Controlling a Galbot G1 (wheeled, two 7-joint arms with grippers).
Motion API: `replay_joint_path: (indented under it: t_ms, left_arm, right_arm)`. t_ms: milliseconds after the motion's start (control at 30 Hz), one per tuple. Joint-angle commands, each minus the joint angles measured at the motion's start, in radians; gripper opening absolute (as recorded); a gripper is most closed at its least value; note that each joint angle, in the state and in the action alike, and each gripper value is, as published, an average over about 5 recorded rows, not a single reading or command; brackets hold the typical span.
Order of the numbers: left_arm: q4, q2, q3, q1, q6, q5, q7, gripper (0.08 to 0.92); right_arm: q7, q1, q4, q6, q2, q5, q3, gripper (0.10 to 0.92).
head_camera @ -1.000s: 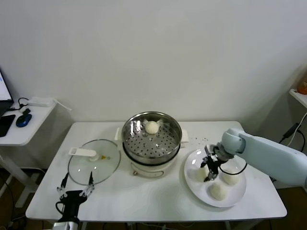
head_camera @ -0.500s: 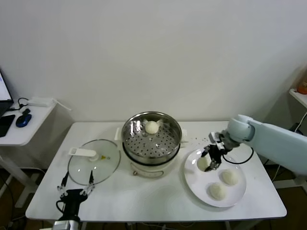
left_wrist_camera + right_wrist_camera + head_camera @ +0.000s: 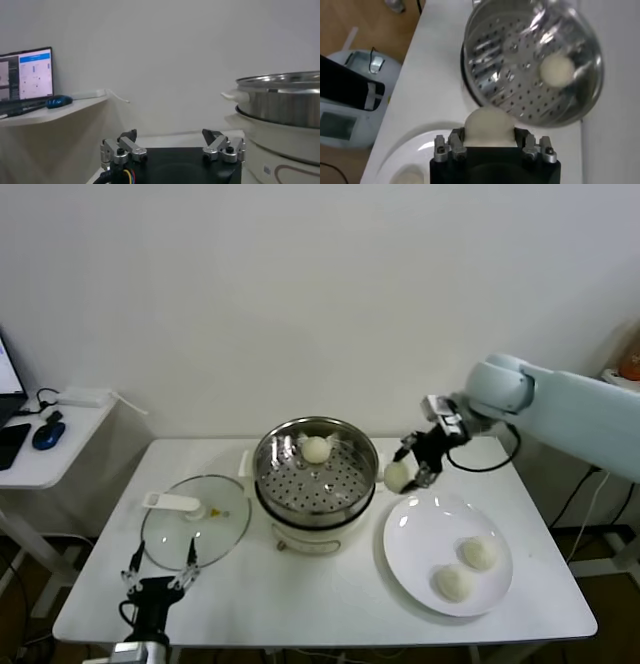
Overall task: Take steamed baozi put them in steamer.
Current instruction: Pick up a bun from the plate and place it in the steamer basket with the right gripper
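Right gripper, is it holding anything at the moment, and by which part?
Yes: the right gripper holds one steamed baozi, its jaws pressing the bun's opposite sides, in the air between the plate and the steamer. The left gripper holds nothing.

Standing against a plain white wall (image 3: 300, 294), flanking the white table (image 3: 300, 594): a white side desk (image 3: 40, 454) to its left, brown floor (image 3: 20, 584) showing beneath.

I can't read any text, label, brand or number from here. The monitor (image 3: 26, 74) on the side desk left of the table shows a lit window with small lines, but they are too small for me to make out. A dark mark on the cream pot base (image 3: 287, 160) below the steamer is likewise unreadable.
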Motion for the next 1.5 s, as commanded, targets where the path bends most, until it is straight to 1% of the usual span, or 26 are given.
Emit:
replay_joint_path:
  t_ms: [33,233,333,467,733,1133,1500]
  left_arm:
    - [-0.014,0.003,0.005,0.002,0.005,-0.014,-0.001,0.823]
    - [-0.018,0.008,0.001,0.001,0.006,-0.018,0.000,0.823]
    - [-0.018,0.010,-0.002,0.000,0.004,-0.028,0.002,0.823]
    - [-0.016,0.015,-0.006,-0.001,0.002,-0.039,0.004,0.823]
    - [-0.008,0.017,-0.008,-0.002,0.001,-0.044,0.004,0.823]
    - [0.003,0.018,-0.007,-0.002,0.001,-0.048,0.004,0.823]
    - [0.009,0.017,-0.003,-0.004,0.001,-0.043,0.004,0.823]
  right_arm:
    - [-0.002,0.095,-0.176,-0.005,0.268,0.107,-0.032,0.653]
    - [-0.007,0.011,-0.356,-0.002,0.462,0.073,0.000,0.653]
    - [-0.013,-0.041,-0.437,0.000,0.527,0.041,0.024,0.653]
    - [-0.014,-0.105,-0.505,0.003,0.580,0.006,0.046,0.653]
    - [-0.017,-0.218,-0.577,0.007,0.635,-0.062,0.090,0.652]
    - [-0.025,-0.275,-0.655,0.022,0.682,-0.120,0.123,0.651]
    - [-0.022,-0.293,-0.667,0.024,0.684,-0.142,0.140,0.653]
